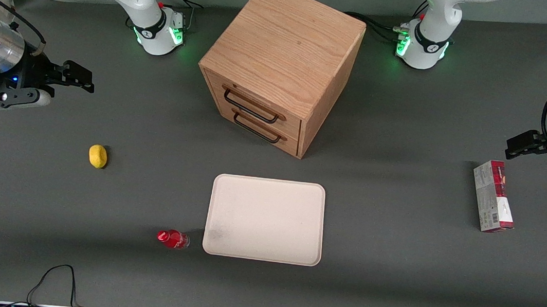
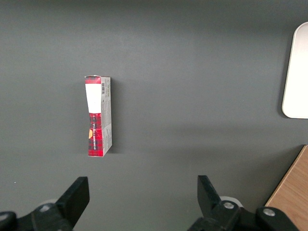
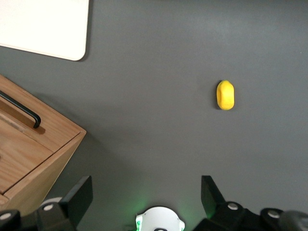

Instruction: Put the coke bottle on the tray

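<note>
Coke bottle not yet touched, standing just beside the tray; hand open and well apart.

The coke bottle (image 1: pixel 173 239) stands upright on the tabletop (image 1: pixel 389 289) in the lower middle of the front frame, just beside the tray (image 1: pixel 264 219) near its smudged corner. Small, round and glossy, it may tip or squirt out if the fingers close off-centre, or be nudged against the tray rim. The lemon (image 1: pixel 98 156) sits between bottle and hand and could be clipped on a low approach. The hand (image 1: pixel 72 78) hovers at the upper left of the front frame, its fingers spread and holding nothing.
</note>
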Available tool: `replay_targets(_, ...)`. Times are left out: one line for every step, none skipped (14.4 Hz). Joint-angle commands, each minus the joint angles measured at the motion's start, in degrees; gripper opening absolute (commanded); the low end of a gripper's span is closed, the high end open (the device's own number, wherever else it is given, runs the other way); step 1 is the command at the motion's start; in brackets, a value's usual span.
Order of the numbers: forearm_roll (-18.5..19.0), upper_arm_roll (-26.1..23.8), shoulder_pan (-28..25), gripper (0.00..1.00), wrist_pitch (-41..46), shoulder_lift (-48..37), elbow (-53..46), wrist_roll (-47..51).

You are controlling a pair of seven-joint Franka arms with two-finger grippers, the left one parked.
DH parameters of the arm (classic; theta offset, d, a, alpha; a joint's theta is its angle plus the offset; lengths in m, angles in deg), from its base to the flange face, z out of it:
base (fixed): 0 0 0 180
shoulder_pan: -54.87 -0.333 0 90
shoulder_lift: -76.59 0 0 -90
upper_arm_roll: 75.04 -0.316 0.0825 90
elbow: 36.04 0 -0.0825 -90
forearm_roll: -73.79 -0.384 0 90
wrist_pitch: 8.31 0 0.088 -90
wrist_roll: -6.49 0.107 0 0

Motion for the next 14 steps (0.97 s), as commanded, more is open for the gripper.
replay_targets(-0.2, -0.1, -0.2, 1.00, 1.5, 0.6, -1.9, -1.2)
replay_targets(-0.1, -0.1, -0.2, 1.00, 1.6, 0.3, -1.9, -1.1)
replay_targets(-0.1, -0.1, -0.2, 1.00, 1.6, 0.3, -1.9, -1.3)
replay_targets(-0.1, -0.1, -0.2, 1.00, 1.7, 0.2, -1.9, -1.3)
replay_targets(-0.1, -0.1, -0.3, 1.00, 1.8, 0.1, -1.9, -1.3)
replay_targets(0.0, -0.1, -0.3, 1.00, 1.8, 0.2, -2.1, -1.2)
replay_targets(0.0, -0.1, -0.3, 1.00, 1.8, 0.3, -2.6, -1.1)
replay_targets(-0.1, -0.1, -0.3, 1.00, 1.8, 0.7, -3.5, -0.9)
replay_targets(-0.1, -0.2, -0.6, 1.00, 1.8, 1.3, -4.6, -0.6)
replay_targets(-0.3, -0.2, -1.5, 1.00, 1.8, 3.2, -6.5, -0.4)
replay_targets(-0.2, -0.5, -2.9, 1.00, 1.9, 6.3, -10.4, 0.4)
replay_targets(-0.3, -0.8, -4.6, 1.00, 3.0, 10.7, -16.2, 2.7)
replay_targets(-0.2, -0.9, -5.5, 1.00, 6.1, 15.7, -22.2, 5.1)
replay_targets(-0.5, -1.1, -5.9, 1.00, 8.9, 21.0, -29.6, 6.1)
